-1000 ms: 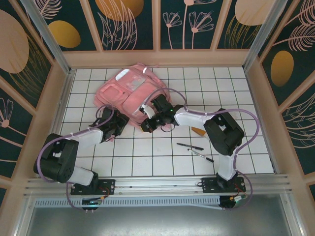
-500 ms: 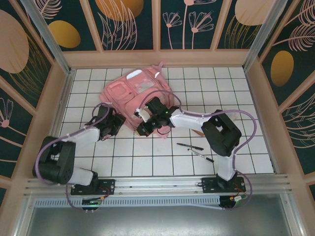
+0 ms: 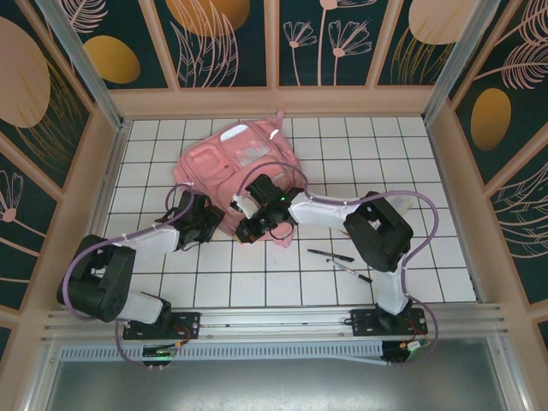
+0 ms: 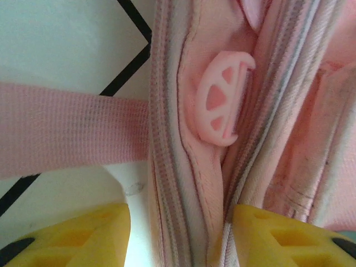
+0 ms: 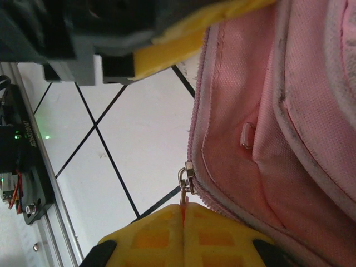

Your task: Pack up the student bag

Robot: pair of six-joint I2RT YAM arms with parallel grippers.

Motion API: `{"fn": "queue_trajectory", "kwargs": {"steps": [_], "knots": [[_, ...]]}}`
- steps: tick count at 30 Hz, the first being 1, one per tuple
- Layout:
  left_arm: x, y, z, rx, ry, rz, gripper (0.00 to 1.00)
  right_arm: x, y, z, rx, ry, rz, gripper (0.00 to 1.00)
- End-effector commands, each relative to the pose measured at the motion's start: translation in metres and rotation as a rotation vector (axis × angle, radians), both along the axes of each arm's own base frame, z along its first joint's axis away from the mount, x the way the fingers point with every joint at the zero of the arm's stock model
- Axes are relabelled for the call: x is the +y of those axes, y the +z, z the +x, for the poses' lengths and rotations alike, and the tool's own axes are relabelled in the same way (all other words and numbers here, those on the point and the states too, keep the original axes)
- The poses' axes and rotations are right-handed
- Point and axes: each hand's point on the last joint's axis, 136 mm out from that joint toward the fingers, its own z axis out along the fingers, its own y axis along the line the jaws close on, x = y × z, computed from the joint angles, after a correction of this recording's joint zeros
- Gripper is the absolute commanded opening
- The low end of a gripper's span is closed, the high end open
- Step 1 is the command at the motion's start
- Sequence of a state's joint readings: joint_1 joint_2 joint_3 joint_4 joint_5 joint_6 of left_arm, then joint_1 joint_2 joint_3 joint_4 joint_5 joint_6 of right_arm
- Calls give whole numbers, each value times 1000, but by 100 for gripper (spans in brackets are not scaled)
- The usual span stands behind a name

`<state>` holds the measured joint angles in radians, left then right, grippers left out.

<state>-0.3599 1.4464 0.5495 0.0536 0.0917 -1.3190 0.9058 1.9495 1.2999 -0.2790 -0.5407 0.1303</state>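
soft pink fabric backpack (image 3: 244, 158) sits left of centre on the white tiled surface (image 3: 411, 154), top close to the back wall (image 3: 274, 101). Right half is free apart from two pens and a whitish packet. left hand (image 4: 181, 228) is part spread, straddling the zippered edge (image 4: 167, 167). right hand (image 5: 183, 214) is pressed together, pinching the small metal zipper pull (image 5: 185, 177).

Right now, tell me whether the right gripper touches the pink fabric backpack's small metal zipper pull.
Touching. The right wrist view shows the right gripper shut on the metal zipper pull.
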Motion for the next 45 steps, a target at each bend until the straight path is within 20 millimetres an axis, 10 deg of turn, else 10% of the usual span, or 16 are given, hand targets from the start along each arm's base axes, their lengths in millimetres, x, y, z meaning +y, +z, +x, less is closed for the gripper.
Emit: {"fn": "queue_trajectory", "kwargs": {"steps": [1, 8, 21, 38, 45], "knots": [[-7, -15, -1, 21, 7, -41, 35, -3, -9, 2, -10, -91, -111, 2], [-14, 3, 10, -25, -26, -54, 1, 1, -28, -10, 33, -235, -216, 25], [-21, 12, -6, -50, -36, -144, 0, -3, -16, 33, -132, -712, -239, 45], [-18, 16, -9, -62, -50, -123, 0, -30, -7, 52, -271, -907, -313, 47], [-18, 16, -9, -58, -60, -106, 0, -28, -6, 54, -277, -883, -291, 17]]}}
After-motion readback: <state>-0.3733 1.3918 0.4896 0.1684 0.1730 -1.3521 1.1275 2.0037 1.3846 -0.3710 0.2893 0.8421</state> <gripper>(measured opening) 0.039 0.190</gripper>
